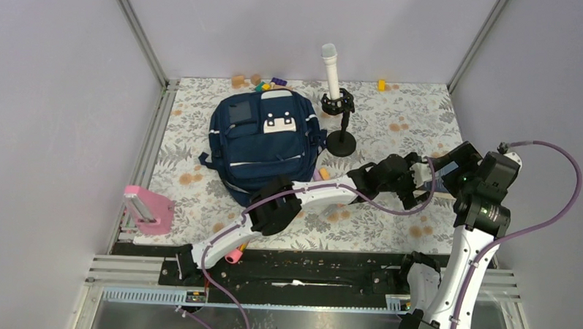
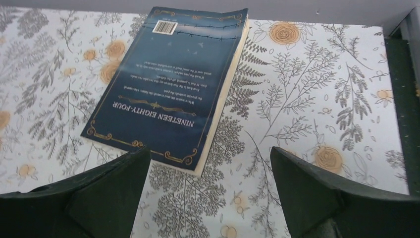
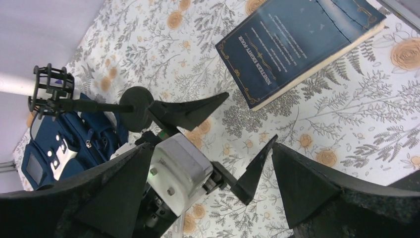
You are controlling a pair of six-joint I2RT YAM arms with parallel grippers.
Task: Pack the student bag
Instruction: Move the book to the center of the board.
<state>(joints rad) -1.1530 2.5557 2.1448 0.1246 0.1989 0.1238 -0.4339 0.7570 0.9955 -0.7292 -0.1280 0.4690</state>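
The student bag (image 1: 263,145), a navy backpack with white patches, lies flat at the back left of the floral mat; its corner (image 3: 64,144) also shows in the right wrist view. A dark blue paperback titled Nineteen Eighty-Four (image 2: 173,84) lies back cover up on the mat at the right (image 3: 297,44). My left gripper (image 2: 209,151) hovers open just short of the book's near corner, with nothing between its fingers. My right gripper (image 3: 212,148) is open too, above and behind the left gripper (image 3: 250,116). Both grippers meet at the right of the mat (image 1: 420,182), where they hide the book.
A white microphone on a black round-based stand (image 1: 338,100) rises right of the bag. A pink block (image 1: 148,211) sits at the mat's left edge, a pink marker (image 1: 234,256) at the front edge. Small coloured blocks (image 1: 239,81) line the back wall.
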